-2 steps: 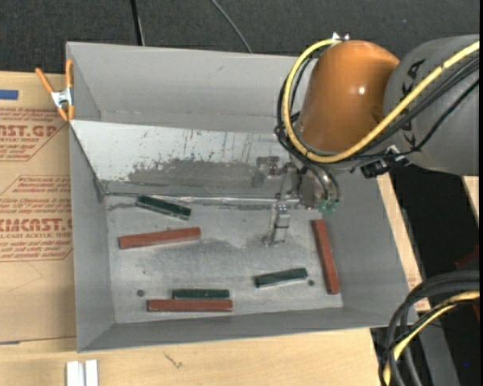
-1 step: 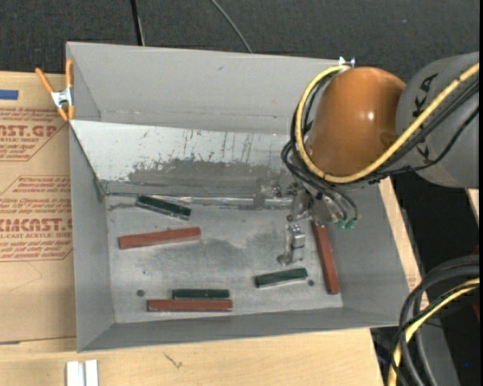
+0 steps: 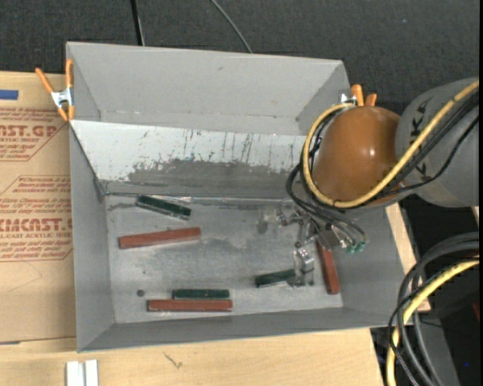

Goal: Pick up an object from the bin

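Orange cover (image 3: 356, 155) tops the hand (image 3: 306, 265) near the bin (image 3: 372, 286) right wall, centre open

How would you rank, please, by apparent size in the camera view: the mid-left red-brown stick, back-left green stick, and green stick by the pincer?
1. mid-left red-brown stick, clearly longest.
2. back-left green stick.
3. green stick beside the pincer, though its right end may lie under it.
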Action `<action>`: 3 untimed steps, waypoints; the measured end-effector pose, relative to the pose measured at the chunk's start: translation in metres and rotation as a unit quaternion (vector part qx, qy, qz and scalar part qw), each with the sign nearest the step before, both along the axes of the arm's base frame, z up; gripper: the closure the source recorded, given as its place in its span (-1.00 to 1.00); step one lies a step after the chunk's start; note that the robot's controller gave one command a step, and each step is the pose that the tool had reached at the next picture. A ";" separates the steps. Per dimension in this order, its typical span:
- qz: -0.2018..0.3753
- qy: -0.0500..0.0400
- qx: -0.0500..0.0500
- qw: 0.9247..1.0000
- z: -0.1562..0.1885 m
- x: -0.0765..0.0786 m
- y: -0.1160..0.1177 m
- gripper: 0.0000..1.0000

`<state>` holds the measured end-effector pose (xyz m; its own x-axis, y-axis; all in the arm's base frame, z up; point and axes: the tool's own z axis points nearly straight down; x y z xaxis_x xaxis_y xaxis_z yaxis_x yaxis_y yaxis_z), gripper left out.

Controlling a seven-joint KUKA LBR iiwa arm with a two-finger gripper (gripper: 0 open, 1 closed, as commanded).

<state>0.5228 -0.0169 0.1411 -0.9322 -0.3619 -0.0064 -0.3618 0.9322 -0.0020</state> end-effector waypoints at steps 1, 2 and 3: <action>-0.003 0.003 0.000 1.000 -0.061 -0.002 -0.006 1.00; -0.003 0.003 0.000 1.000 -0.061 -0.002 -0.006 1.00; 0.003 0.002 0.000 1.000 0.054 0.011 0.016 1.00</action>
